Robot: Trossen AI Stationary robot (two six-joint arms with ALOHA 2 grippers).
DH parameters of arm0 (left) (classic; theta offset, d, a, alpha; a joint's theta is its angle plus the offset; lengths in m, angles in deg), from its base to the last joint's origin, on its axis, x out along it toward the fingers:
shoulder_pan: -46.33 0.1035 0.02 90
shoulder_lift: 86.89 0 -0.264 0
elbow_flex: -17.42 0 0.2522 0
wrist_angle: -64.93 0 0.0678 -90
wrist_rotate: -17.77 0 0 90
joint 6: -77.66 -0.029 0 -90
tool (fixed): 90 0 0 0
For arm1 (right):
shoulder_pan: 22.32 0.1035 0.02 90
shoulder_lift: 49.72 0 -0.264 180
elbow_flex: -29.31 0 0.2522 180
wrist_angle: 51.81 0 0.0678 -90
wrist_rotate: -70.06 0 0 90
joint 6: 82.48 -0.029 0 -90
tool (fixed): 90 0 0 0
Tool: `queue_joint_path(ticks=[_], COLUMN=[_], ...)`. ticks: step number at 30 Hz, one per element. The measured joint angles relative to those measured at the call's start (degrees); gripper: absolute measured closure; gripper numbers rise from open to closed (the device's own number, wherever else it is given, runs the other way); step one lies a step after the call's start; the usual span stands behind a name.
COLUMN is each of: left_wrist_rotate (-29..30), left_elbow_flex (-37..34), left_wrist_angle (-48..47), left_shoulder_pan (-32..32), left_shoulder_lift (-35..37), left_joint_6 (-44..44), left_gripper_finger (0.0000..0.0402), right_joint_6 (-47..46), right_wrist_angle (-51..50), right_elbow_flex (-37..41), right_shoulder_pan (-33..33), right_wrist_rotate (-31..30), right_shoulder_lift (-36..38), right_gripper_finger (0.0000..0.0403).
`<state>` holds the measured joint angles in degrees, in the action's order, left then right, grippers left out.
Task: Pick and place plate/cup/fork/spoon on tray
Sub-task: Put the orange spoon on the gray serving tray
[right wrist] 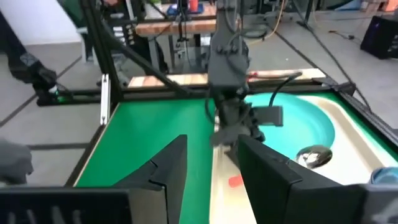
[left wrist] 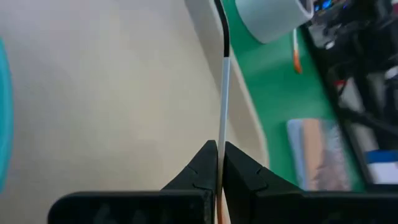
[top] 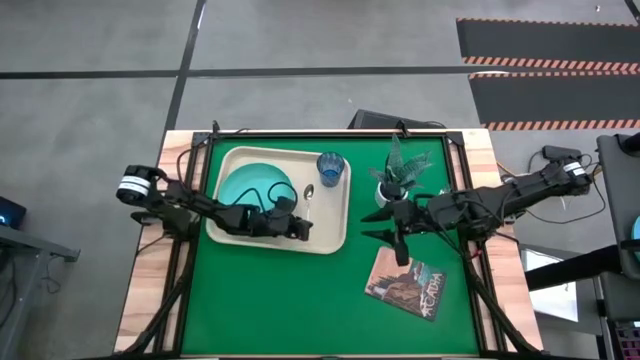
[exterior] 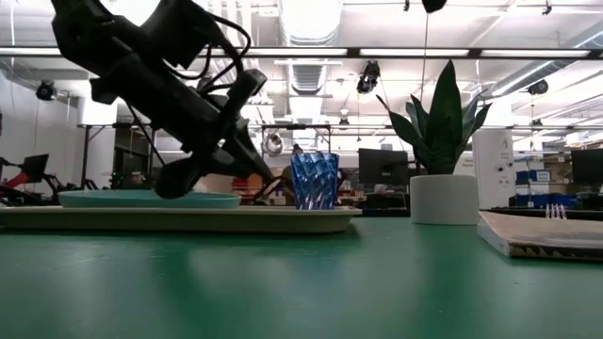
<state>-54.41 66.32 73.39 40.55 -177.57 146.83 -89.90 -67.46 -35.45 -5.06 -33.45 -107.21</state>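
Fingers [left wrist: 202,171] of your left gripper [top: 297,229] pinch shut on the spoon's thin edge-on strip over the cream tray [top: 335,238] (only its wrist view shows this); your right gripper [top: 385,225] hangs parted beside the tray.

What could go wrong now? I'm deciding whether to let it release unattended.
1. The left claw grips the spoon edge-on right by the tray rim; released here, it may land on the rim or slide off.
2. The plate lies close by; the claw could nudge it when pulling away.
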Motion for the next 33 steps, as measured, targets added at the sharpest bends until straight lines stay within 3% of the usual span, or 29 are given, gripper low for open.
queue_joint_path(ticks=[9,19,25,33], left_wrist_rotate=[-11.8,-12.9,-11.6,-13.0], left_elbow_flex=[1.4,1.8,5.8,11.9], left_wrist_angle=[0.8,0.7,0.7,0.2], left_shoulder_pan=[5.1,5.4,4.6,0.0], left_shoulder_lift=[-1.5,2.4,4.4,-3.1], left_joint_6=[3.7,3.3,0.7,-1.0], left_gripper_finger=[0.0402,0.0402,0.0402,0.0402], right_joint_6=[-0.5,-0.6,-0.5,0.0], right_wrist_angle=[0.0,-0.4,-0.1,0.0], right_elbow_flex=[3.4,4.6,4.6,4.6], right_shoulder_pan=[0.2,0.3,0.3,0.3], right_wrist_rotate=[0.0,0.0,-0.1,0.0], right_shoulder_lift=[5.4,7.0,7.1,7.1], right_gripper_finger=[0.0273,0.0271,0.0274,0.0275])
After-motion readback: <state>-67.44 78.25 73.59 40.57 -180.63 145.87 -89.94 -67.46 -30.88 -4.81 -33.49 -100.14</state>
